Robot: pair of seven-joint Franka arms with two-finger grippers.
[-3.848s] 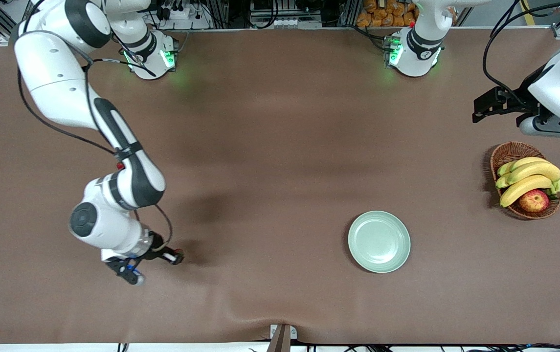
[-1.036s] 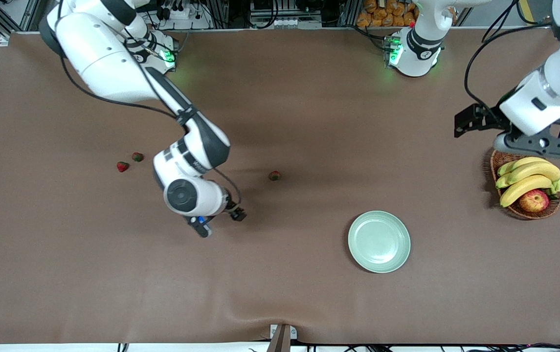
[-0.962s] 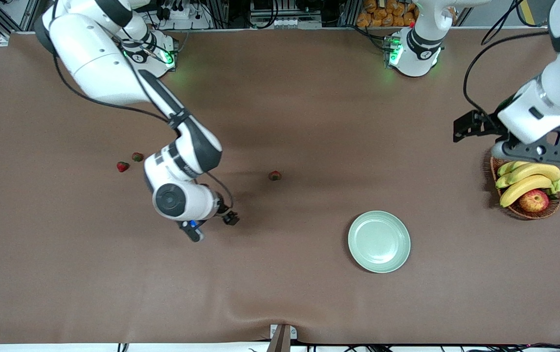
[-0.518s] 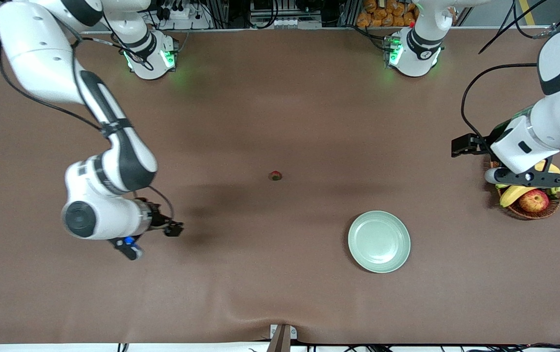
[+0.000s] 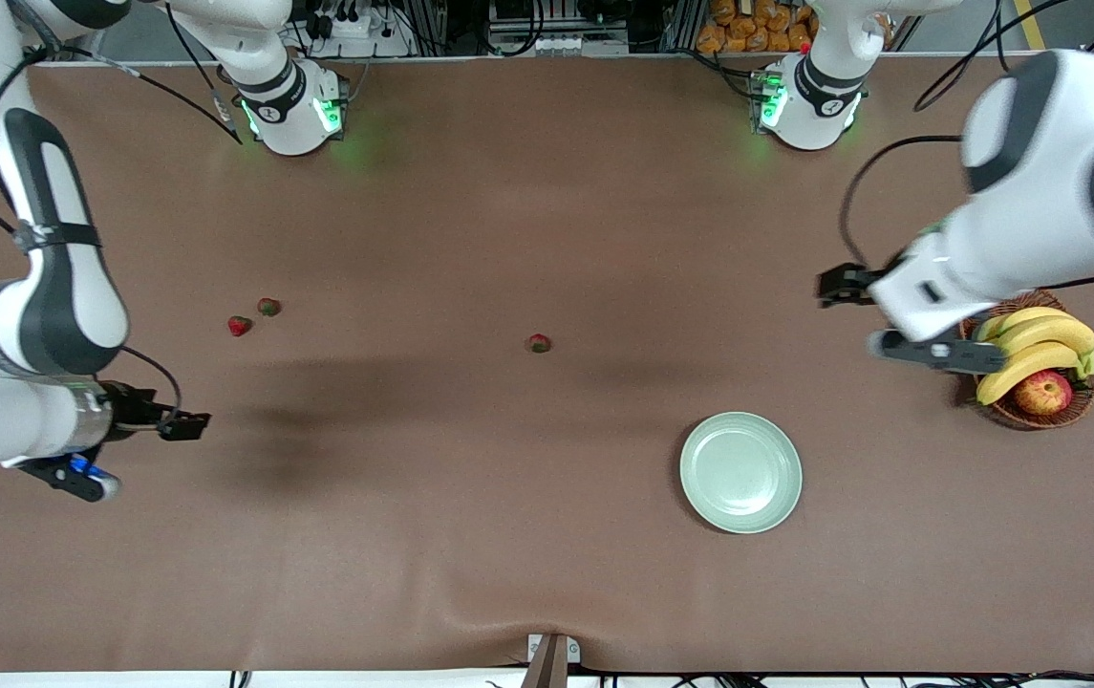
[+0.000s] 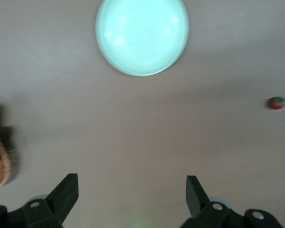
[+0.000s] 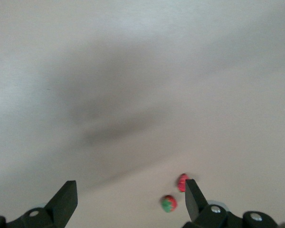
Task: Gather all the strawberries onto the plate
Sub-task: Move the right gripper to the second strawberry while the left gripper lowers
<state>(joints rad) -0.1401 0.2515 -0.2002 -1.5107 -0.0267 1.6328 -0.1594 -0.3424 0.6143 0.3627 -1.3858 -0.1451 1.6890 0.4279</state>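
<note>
Broadly, a brown cloth-covered table is seen, bare of hands at its middle. The round pale mint-green plate lies empty. Three tiny red strawberries rest apart from it, two toward the right arm's end. The left gripper, fingers wide, is held beside the wicker basket; the right gripper, equally wide, holds nothing.

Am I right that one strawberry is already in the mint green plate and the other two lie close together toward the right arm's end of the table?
Not quite. The plate is empty in the front view. The single strawberry lies on the table, farther from the camera than the plate. The other two strawberries do lie close together toward the right arm's end.
</note>
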